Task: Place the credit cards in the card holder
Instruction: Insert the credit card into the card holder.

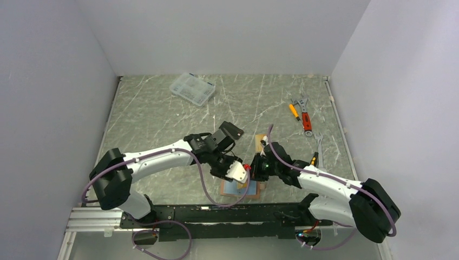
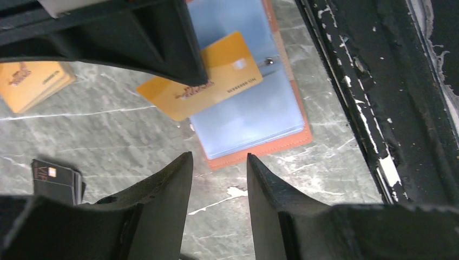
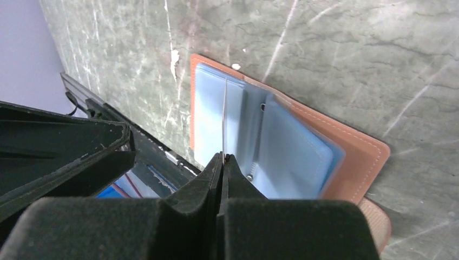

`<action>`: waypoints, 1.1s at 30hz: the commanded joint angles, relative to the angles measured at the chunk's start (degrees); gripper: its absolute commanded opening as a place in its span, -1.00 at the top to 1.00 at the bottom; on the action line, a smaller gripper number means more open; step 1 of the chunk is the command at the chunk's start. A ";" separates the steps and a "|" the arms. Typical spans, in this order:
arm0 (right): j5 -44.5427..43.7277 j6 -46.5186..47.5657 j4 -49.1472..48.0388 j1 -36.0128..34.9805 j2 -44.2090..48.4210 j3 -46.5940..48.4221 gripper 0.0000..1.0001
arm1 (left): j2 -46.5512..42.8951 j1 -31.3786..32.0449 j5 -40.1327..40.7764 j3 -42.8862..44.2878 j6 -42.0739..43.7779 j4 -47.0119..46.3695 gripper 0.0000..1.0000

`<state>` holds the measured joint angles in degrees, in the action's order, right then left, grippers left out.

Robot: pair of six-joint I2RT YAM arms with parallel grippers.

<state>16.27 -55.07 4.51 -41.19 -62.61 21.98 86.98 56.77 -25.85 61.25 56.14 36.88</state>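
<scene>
Right tool point(image 3: 223, 157): pinches orange-gold card point(image 2: 227, 67) over open card holder point(image 2: 260, 150). Left tool point(image 2: 216, 160): gapes empty just beside holder's edge.

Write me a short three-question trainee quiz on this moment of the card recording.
1. Short answer: which end effector is shut on the orange card that hangs over the card holder?
2. Multiple choice: the card holder is A) lying open, B) folded shut, C) lifted up by an arm.
3. True or false: the left end effector grips a card.

Key
1. The right end effector, which pinches the card by its edge.
2. A
3. False: its jaws stand apart with nothing between them.
</scene>
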 commanded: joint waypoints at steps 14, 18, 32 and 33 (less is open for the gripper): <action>-7.20 -3.40 1.41 -1.88 9.12 -2.86 1.00 | 5.86 4.66 4.83 -8.86 1.92 -12.13 0.08; -9.38 -5.26 -1.20 -1.88 12.08 -6.11 1.00 | 4.46 4.84 6.94 -11.57 3.20 -12.83 0.08; -11.36 -6.19 -8.46 -2.33 7.08 -6.93 1.00 | 2.00 4.84 5.72 -9.53 4.23 -6.76 -0.05; -11.29 -6.19 -8.61 -2.53 6.74 -6.84 1.00 | 1.85 4.83 5.70 -9.25 4.65 -6.05 -0.06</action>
<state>6.24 -60.51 0.67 -42.96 -54.63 15.05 89.84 61.54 -19.79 50.19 58.81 26.59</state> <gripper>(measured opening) 0.009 0.518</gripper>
